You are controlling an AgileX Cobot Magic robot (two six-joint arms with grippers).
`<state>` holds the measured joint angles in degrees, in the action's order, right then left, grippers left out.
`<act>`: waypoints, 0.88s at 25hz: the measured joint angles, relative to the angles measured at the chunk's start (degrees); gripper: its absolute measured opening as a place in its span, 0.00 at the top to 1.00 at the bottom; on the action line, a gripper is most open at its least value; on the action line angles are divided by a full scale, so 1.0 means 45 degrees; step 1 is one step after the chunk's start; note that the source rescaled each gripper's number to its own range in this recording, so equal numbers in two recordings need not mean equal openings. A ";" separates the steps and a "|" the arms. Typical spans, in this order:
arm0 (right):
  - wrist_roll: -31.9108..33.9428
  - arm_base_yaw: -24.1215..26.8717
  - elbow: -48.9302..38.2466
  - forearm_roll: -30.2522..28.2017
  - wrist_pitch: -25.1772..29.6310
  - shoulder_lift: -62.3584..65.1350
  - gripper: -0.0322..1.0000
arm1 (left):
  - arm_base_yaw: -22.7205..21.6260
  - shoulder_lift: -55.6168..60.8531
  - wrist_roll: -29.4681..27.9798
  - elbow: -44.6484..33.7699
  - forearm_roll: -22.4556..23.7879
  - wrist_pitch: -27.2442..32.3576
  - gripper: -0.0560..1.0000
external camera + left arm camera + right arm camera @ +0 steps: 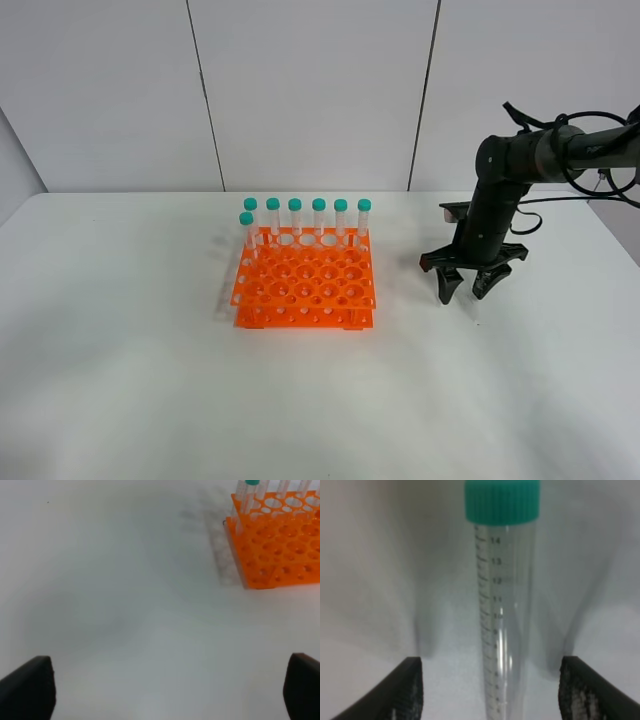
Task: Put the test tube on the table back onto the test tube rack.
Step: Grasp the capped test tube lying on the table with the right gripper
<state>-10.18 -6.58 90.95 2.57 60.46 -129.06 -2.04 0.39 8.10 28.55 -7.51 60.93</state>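
Right gripper (462, 292): jaws apart, low over the table (120, 380), clamped on nothing.
Test tube (505, 605): lies on the table directly between the right gripper's fingers (405, 690), with a gap showing on each side.
Long axis: runs straight out from the wrist with the teal cap at the far end. The pointed tip is out of view toward the palm, so closing would squeeze across the barrel.
Nearer arm: the right one, already straddling the tube.
Left gripper (165, 690): spread wide over bare table, nothing between the fingers.
Test tube rack (305, 280): well apart from the right gripper, on its left-arm side, and ahead of the left gripper.
Rack contents: seven capped tubes (318, 215) stand upright, six along the back row and one just in front at the far-left corner. The other holes are open.
Coming move, as I judge it: close, lift, tip the tube upright, then carry it across.
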 joint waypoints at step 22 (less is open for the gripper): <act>0.0309 0.0000 0.0000 -0.0341 0.0062 0.0000 0.31 | 0.0000 0.0000 0.0000 0.0000 0.0000 0.0000 0.00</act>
<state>-8.79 -6.58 90.95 1.03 60.73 -129.06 -2.04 0.39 8.10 28.55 -7.51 60.93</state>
